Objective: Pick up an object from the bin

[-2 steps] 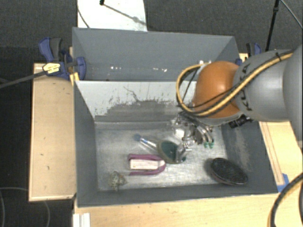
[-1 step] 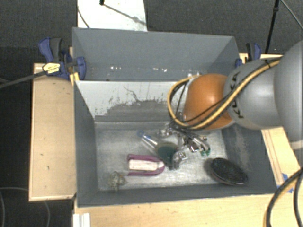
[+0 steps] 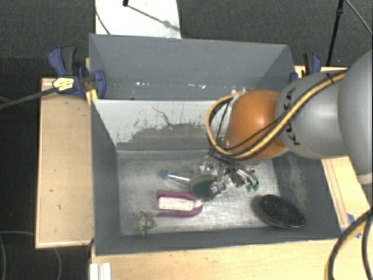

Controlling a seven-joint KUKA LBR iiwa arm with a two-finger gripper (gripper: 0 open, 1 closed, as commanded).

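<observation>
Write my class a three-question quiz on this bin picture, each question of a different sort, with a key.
1. True or false: the black round disc lies at the left end of the bin.
2. Which lies nearest the gripper? A) dark green round piece B) purple-and-white flat item C) small grey lump
3. From which side of the view does the arm reach in?
Key: 1 false, it lies at the right end; 2 A; 3 the right.
</observation>
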